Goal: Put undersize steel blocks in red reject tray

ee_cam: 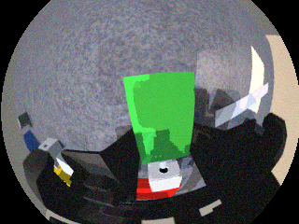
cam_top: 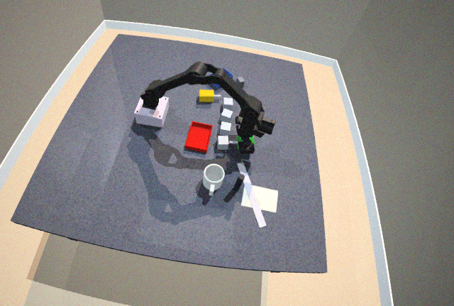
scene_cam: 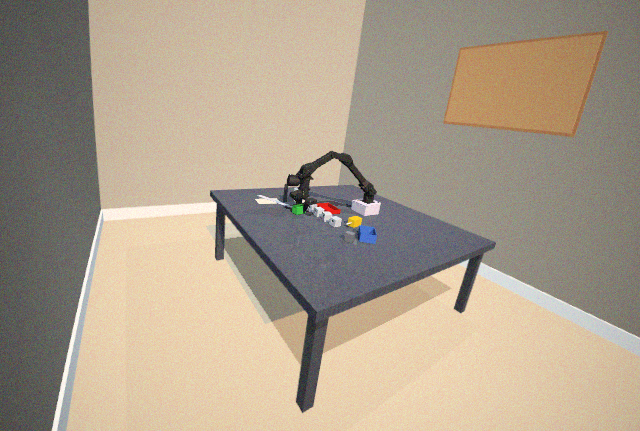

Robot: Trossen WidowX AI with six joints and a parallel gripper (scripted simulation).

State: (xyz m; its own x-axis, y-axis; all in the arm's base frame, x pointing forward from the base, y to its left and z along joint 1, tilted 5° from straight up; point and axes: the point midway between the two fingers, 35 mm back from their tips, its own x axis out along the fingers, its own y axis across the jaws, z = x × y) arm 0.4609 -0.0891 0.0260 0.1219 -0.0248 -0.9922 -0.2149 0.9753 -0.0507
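Our black hand (cam_top: 245, 142) (scene_cam: 298, 204) (ee_cam: 163, 140) is gripping the green GO gauge (cam_top: 240, 143) (scene_cam: 297, 209) (ee_cam: 163, 112); 0 steel blocks are showing in the red reject tray (cam_top: 198, 136) (scene_cam: 328, 208) (ee_cam: 145, 193).

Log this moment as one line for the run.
gripper: shut on green gauge | gauge pin: pointing at nearest block | red tray: no blocks inside

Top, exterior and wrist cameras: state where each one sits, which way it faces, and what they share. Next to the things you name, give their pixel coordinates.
Top: high above the table, facing down; the whole arm shows, base to gripper (cam_top: 246, 145) (scene_cam: 298, 204) (ee_cam: 163, 156).
Exterior: off a table corner, facing across toward the arm and walls; the whole arm shows, small.
Wrist: near the gripper, facing its dark fingers and the green gauge (cam_top: 240, 143) (scene_cam: 297, 209) (ee_cam: 163, 112).
Top and wrist share the red tray (cam_top: 198, 137) (scene_cam: 329, 208) (ee_cam: 145, 192).
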